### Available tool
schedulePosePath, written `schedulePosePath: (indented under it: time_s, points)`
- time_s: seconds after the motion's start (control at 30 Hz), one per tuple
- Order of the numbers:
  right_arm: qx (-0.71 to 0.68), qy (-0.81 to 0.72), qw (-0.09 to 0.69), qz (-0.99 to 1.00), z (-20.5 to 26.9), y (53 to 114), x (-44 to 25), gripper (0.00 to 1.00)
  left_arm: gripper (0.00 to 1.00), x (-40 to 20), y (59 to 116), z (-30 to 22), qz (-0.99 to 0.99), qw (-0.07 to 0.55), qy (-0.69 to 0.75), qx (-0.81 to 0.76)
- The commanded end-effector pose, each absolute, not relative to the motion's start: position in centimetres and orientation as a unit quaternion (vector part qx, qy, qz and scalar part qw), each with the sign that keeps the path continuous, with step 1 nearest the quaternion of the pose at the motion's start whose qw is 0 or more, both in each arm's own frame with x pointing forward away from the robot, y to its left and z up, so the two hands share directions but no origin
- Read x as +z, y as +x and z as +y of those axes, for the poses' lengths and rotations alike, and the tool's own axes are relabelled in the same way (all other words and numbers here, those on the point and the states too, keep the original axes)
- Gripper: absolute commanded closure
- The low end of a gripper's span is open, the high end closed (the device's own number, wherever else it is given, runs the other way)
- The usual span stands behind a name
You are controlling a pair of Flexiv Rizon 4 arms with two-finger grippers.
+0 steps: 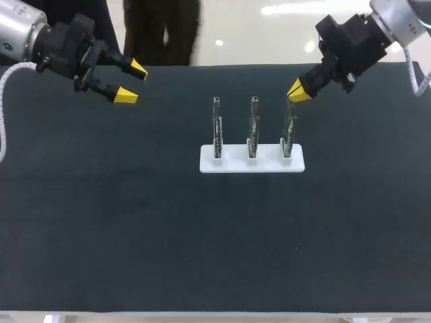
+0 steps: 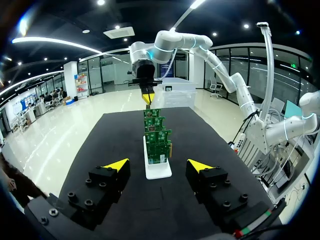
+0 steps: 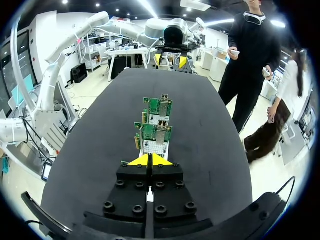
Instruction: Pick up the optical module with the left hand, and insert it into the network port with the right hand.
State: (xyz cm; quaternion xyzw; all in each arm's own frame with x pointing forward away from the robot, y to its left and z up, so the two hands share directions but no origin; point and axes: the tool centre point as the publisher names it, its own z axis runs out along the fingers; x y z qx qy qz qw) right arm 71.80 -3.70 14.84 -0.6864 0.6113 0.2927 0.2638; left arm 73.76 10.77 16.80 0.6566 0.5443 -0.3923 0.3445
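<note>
Left jaws, released, are held above the far left of the black counter (image 1: 135, 222); right jaws, clenched tip to tip, are held just over the rightmost of three upright green network-port cards (image 1: 252, 128) slotted in a white rack (image 1: 229, 165) mid-counter.

Three green network cards stand upright on edge, slotted into a white base (image 1: 229, 163). The row runs left to right, with the cards parallel, evenly spaced and apart: left card (image 1: 217, 128), middle card (image 1: 253, 128), right card (image 1: 289, 131). The base lies flat on the dark worktop (image 1: 101, 222), slightly right of centre and towards the far side. Seen face-on from the right end, the left and middle cards each carry a silver port cage (image 3: 161, 107) in the upper half. Can't make out the optical module.
</note>
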Motion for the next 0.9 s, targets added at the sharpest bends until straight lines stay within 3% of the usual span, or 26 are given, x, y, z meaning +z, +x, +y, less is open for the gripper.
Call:
schedulePosePath:
  time_s: [0.03,0.37,0.9]
  points:
    - [0.291,-0.685,0.266,0.612,-3.6,71.5,14.1,1.00,0.00,16.8,73.9,10.8,0.544,0.343,0.658,-0.392]
    - [0.290,-0.686,0.269,0.610,-3.6,71.5,13.4,1.00,0.00,16.8,73.9,10.8,0.544,0.343,0.658,-0.392]
    - [0.293,-0.676,0.247,0.629,-3.4,71.9,17.8,1.00,0.00,16.8,73.9,10.8,0.544,0.343,0.658,-0.392]
